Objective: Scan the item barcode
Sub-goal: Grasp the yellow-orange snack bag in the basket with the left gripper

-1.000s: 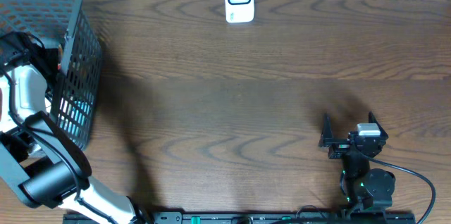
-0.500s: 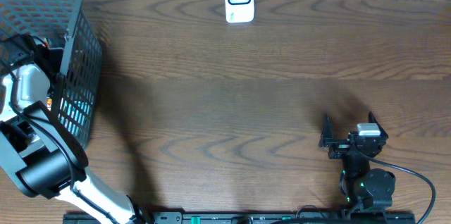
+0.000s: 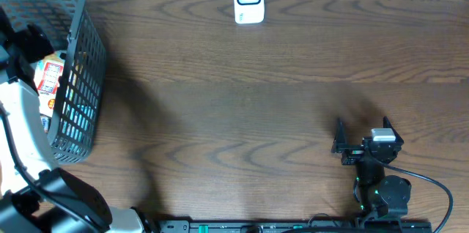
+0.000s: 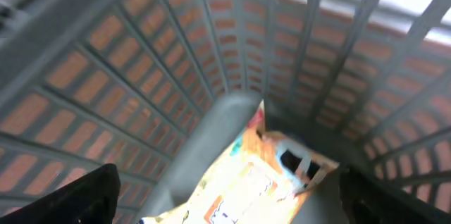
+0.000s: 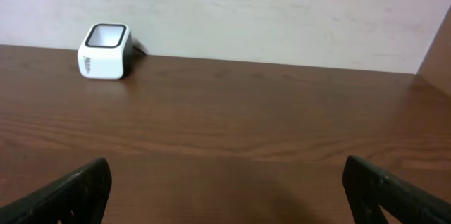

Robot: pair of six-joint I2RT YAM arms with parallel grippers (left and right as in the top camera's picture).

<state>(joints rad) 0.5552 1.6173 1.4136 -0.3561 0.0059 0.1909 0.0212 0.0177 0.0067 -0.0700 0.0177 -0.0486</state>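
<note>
As packet [image 4: 255, 176] lies in basket [image 4: 141, 62] — orange, white, crumpled

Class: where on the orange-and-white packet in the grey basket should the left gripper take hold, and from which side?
Probably the crumpled end of the packet, from above through the open top of the basket: mesh walls close off every side, and that end looks free to pinch.

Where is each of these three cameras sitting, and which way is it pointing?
Overhead: above the table, looking straight down; the left arm and right arm show.
Left wrist: down in the basket, looking at a packet; its dark fingertips show.
Right wrist: low over the table, facing the white scanner and wall; fingertips show.
Shared: overhead also sees basket, packet and scanner.
</note>
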